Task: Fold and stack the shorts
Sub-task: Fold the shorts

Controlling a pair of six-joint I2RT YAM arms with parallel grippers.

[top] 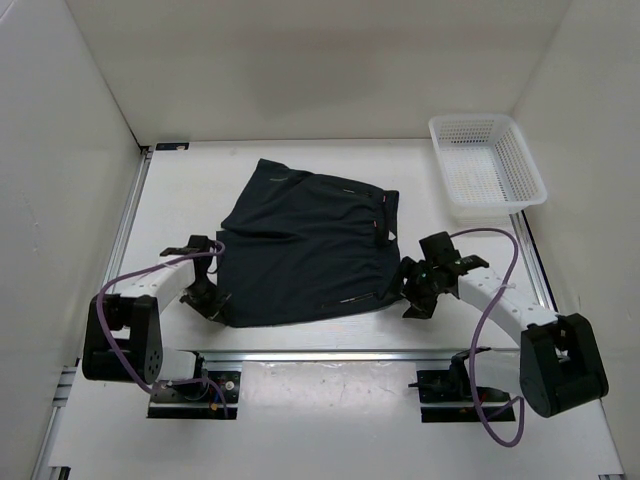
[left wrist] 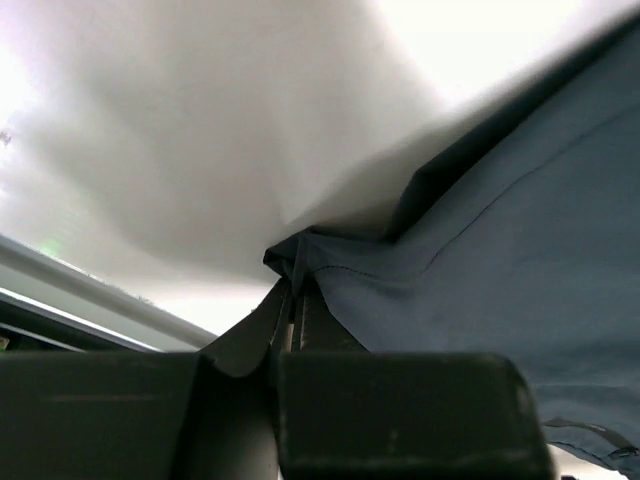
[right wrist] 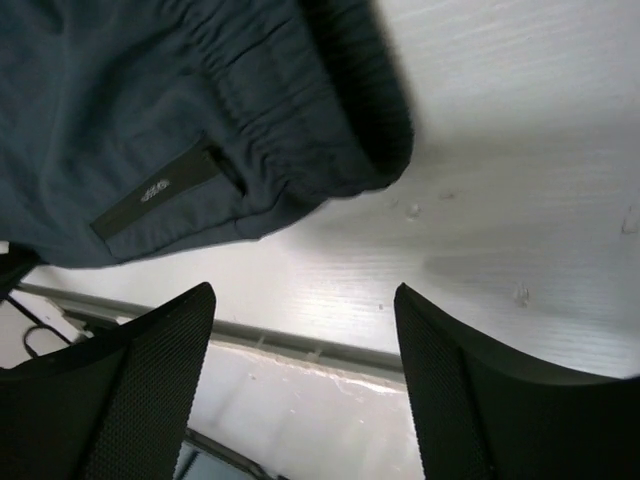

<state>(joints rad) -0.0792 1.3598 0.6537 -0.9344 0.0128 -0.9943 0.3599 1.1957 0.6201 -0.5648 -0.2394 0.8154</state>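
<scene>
Left gripper (left wrist: 290,315), mine: pinched shut on the near-left corner of the shorts (top: 305,250), spread out in the middle of the table (top: 180,200). Right gripper (right wrist: 305,300): fingers apart, just beside the waistband, holding nothing. Risks, as I judge them: my thin pinch slips; a one-sided pull skews the cloth. Label (right wrist: 155,190): small dark tab, lettering unreadable.

Bright even light; soft shadow under the shorts (top: 305,250); wrist views blurred.
</scene>
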